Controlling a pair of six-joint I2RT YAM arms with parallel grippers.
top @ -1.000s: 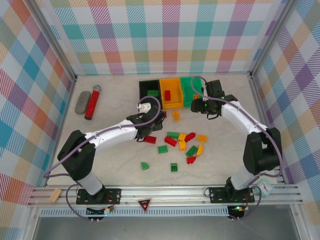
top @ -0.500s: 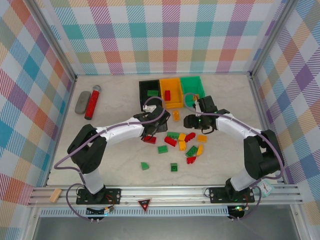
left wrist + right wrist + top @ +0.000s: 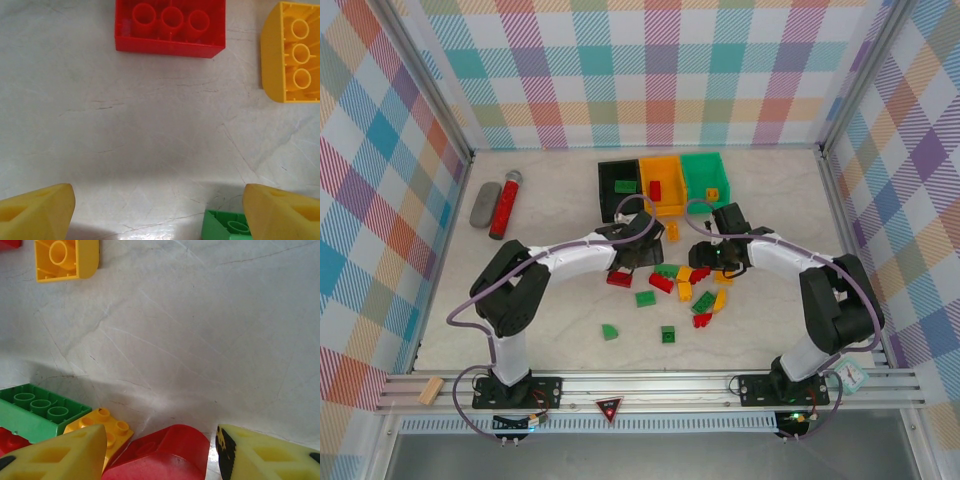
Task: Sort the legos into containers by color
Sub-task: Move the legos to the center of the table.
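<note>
Loose legos lie mid-table: red ones (image 3: 619,279), green ones (image 3: 645,298) and yellow ones (image 3: 685,291). At the back stand the black bin (image 3: 615,172), orange bin (image 3: 665,170) and green bin (image 3: 698,170). My left gripper (image 3: 642,262) (image 3: 160,210) hangs open over bare table, with a red brick (image 3: 170,25) ahead, a yellow brick (image 3: 292,52) to the right and a green brick (image 3: 225,227) by its right finger. My right gripper (image 3: 705,262) (image 3: 160,450) is open, its fingers straddling a red brick (image 3: 170,455), beside a yellow brick (image 3: 100,427) and a green brick (image 3: 40,410).
A grey oval object (image 3: 484,204) and a red cylinder (image 3: 505,205) lie at the far left. The black bin holds a green brick (image 3: 626,186), the orange bin a red one (image 3: 655,190), the green bin a yellow one (image 3: 713,194). Checked walls enclose the table.
My right gripper has swung from over the green bin down to the brick pile. My left gripper has shifted right toward the pile.
</note>
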